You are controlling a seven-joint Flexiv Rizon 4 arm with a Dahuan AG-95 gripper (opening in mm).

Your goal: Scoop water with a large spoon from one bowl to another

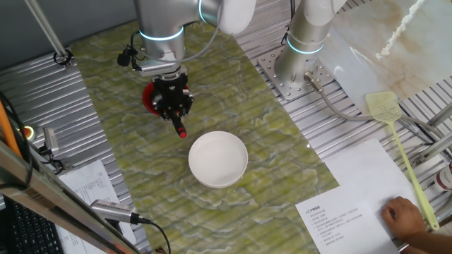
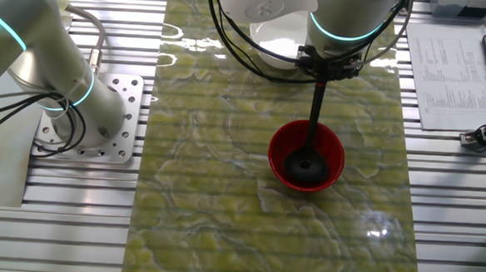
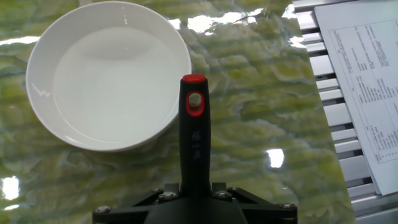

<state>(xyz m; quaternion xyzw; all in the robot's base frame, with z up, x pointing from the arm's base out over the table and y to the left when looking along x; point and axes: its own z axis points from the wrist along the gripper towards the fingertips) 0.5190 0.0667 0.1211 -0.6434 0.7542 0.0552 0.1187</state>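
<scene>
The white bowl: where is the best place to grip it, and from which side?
Probably the white bowl by its thin rim, from above, one finger inside and one outside. Choose the rim side away from the large spoon, which the end effector holds; the bowl as a whole is too wide.

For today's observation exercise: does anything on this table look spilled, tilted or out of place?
Nothing stands out. The white bowl and red bowl sit upright on the mat, no spill shows, and the ladle rests in the red bowl.
</scene>
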